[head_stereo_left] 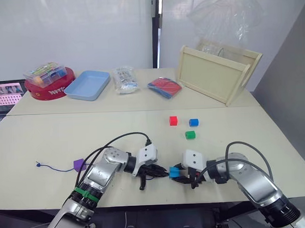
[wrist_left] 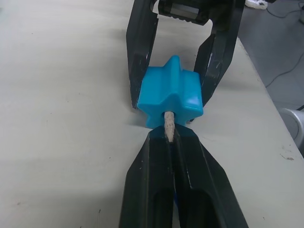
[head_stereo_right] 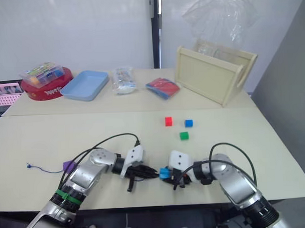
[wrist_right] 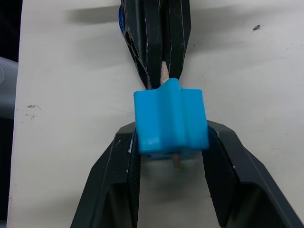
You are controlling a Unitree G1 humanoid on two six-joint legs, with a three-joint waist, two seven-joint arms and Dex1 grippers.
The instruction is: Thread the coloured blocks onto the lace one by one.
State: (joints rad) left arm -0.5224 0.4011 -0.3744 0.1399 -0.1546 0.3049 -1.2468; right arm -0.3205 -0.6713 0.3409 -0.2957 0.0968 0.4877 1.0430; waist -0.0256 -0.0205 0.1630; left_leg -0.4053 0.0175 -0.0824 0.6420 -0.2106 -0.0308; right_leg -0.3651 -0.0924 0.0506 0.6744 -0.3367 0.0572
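My right gripper (wrist_right: 172, 134) is shut on a cyan block (wrist_right: 171, 124) near the table's front edge, seen in the head views as the cyan block (head_stereo_left: 174, 172). My left gripper (wrist_left: 170, 140) is shut on the lace's pale stiff tip (wrist_left: 168, 127). That tip goes into the block's hole, and its end (wrist_right: 176, 162) pokes out the far side. The dark blue lace (head_stereo_left: 55, 168) trails left to a small knot (head_stereo_left: 38, 164). A purple block (head_stereo_left: 79, 163) sits on the lace beside my left arm. The red cube (head_stereo_left: 173, 121), blue block (head_stereo_left: 193, 122) and green block (head_stereo_left: 190, 135) lie loose mid-table.
Along the back stand a red tin (head_stereo_left: 47, 90) with a clear box of colourful pieces on it, a blue tray (head_stereo_left: 88, 85), a plastic packet (head_stereo_left: 125, 80), a red and blue packet (head_stereo_left: 164, 87) and a wooden crate (head_stereo_left: 216, 71). A screen (head_stereo_left: 6, 94) sits at far left.
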